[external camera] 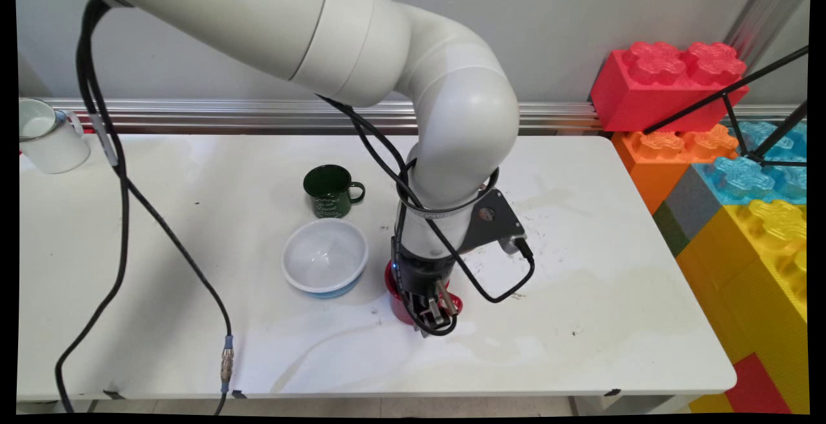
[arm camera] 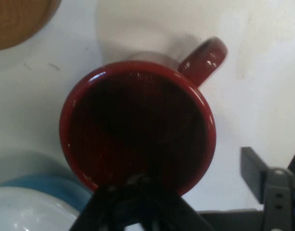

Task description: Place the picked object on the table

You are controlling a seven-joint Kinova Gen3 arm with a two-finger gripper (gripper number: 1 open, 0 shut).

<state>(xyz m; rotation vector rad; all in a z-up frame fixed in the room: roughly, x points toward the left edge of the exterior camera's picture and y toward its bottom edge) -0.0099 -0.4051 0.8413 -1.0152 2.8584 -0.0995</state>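
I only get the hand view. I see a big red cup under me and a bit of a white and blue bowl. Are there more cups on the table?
Observer: Yes, a dark green mug stands just behind the white bowl, with its handle pointing right.
Operator: Any others?
Observer: A white mug sits at the far left back corner of the table.
Operator: What's past the table?
Observer: Big toy blocks in red, orange, blue and yellow are stacked at its right end.
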